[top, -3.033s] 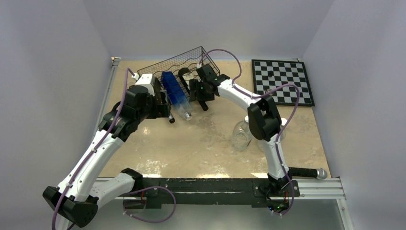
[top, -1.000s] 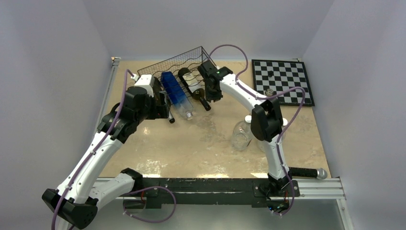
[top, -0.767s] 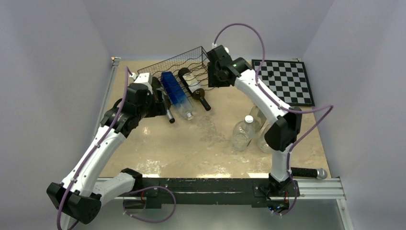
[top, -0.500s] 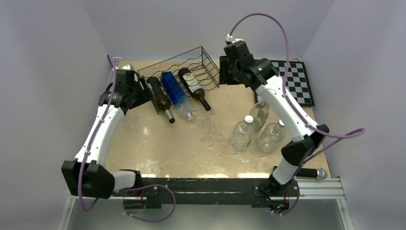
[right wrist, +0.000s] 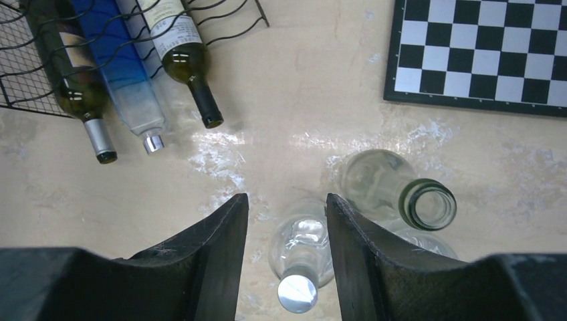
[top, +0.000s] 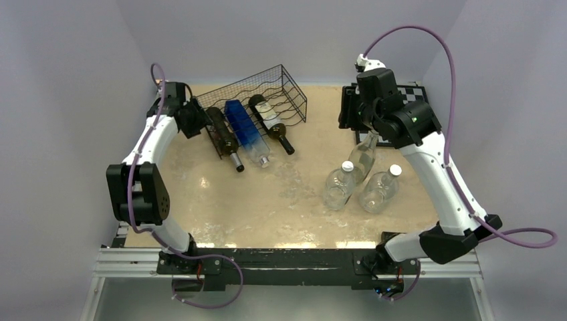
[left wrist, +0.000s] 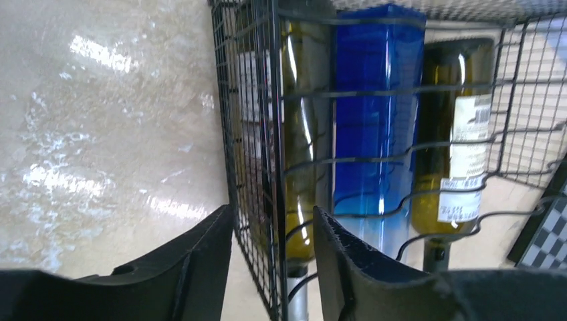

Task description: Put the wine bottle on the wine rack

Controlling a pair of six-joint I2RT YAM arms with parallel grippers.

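clear bottles (top: 364,180): three, upright on the near right of the table (top: 267,200).
right gripper (right wrist: 286,221): jaws spread, empty, above the clear bottles.
wine bottle (top: 271,122): lies in the wine rack (top: 257,100), long axis near-far, neck toward the arms.
left gripper (left wrist: 273,247): fingers astride the rack's left mesh wall; contact unclear.

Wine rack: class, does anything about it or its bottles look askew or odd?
The wine rack sits skewed on the table, not square to its edges. Its three bottles lie side by side, necks overhanging the open front; the blue bottle is square-sided. Nothing spilled or broken.
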